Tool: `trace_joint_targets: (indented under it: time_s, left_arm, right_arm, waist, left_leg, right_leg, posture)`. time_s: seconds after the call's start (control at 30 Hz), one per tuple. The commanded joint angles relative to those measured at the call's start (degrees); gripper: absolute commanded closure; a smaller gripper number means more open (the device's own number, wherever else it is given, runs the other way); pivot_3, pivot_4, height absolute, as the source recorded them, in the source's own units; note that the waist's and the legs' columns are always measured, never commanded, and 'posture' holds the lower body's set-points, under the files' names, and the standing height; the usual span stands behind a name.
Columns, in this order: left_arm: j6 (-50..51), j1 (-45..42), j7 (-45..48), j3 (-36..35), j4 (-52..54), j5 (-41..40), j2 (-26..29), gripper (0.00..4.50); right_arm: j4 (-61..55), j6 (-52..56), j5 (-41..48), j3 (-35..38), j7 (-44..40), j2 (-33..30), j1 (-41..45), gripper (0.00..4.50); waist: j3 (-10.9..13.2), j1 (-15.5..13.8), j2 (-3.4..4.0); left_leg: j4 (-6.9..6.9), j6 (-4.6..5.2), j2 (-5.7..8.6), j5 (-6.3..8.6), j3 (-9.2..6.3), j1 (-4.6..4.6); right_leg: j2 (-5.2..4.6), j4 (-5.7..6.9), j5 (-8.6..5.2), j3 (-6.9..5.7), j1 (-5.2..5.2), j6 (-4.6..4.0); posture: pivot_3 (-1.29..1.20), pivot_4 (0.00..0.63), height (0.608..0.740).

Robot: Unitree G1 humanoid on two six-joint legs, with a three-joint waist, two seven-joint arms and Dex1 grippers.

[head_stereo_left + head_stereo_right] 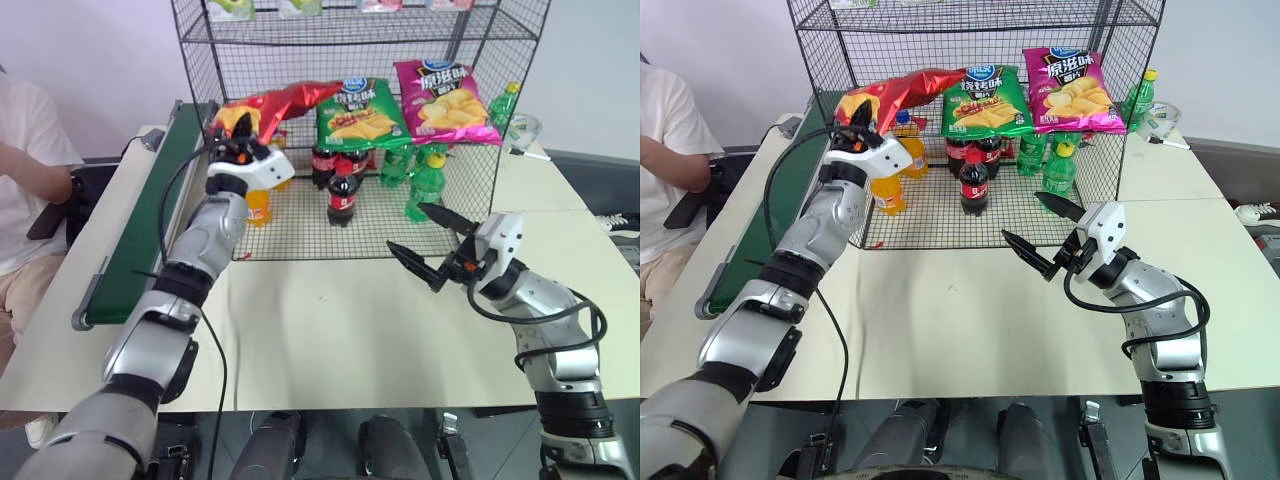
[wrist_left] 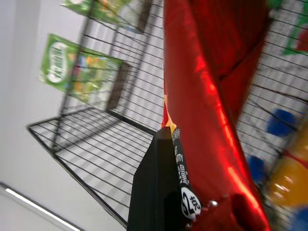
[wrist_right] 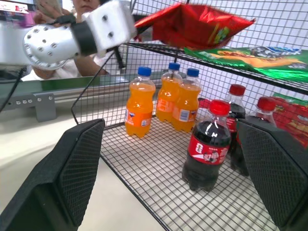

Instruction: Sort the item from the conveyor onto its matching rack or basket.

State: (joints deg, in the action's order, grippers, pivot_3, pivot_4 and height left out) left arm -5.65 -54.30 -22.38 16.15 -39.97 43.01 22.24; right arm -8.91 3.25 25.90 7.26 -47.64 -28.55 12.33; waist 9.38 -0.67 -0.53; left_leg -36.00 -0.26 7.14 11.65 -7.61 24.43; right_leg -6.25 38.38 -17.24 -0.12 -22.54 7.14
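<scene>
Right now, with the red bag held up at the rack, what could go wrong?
The left fingers pinch only one end of the red bag, so it may slip out, or sag and snag on the rack edge. The green bag already lies on that shelf right beside it and could get shoved. Orange bottles stand just below the bag; a drop might topple one.
</scene>
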Motion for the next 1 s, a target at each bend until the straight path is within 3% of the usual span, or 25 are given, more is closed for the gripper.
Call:
trace_joint_targets:
  time_s: [0.03,0.5,0.63,1.0]
  left_arm:
    - [2.1,-2.6,-1.6,-2.7,-3.0,-3.8,-2.2,4.46]
    - [5.3,-4.7,-3.9,-0.5,-6.8,-3.1,-5.9,4.46]
    - [6.5,-7.6,-3.5,-4.5,-11.9,-8.8,-9.2,4.46]
    - [1.6,-8.9,-2.6,-1.4,-13.3,-9.6,-11.8,4.46]
  right_arm:
    - [-1.4,-1.0,0.2,1.1,0.0,-0.6,1.0,0.0]
    - [4.5,-7.2,-4.3,4.0,5.8,-0.2,5.3,0.0]
    - [4.8,-7.3,-4.1,3.5,5.5,-0.1,5.5,0.0]
    - [3.5,-7.0,-4.1,3.1,5.6,-0.2,4.1,0.0]
  waist:
    - [0.0,0.0,0.0]
    - [0.0,0.2,-0.01]
    - [0.0,0.0,-0.01]
    - [0.0,-0.1,-0.01]
  left_leg:
    - [0.01,0.0,0.0,0.0,0.0,-0.01]
    - [0.01,-0.01,0.0,-0.01,0.01,0.0]
    - [-0.02,-0.01,0.0,-0.01,0.01,0.0]
    - [-0.04,-0.02,0.01,-0.01,0.01,0.01]
  right_leg:
    - [0.0,0.0,0.0,0.0,0.0,0.0]
    - [0.01,0.02,0.0,0.0,-0.01,0.0]
    - [0.01,0.02,0.0,-0.01,0.0,0.0]
    - [0.0,0.03,0.01,-0.01,0.01,0.01]
  posture:
    - [0.0,0.15,0.74]
    - [0.0,0.15,0.74]
    - [0.0,0.15,0.74]
    - [0.0,0.15,0.74]
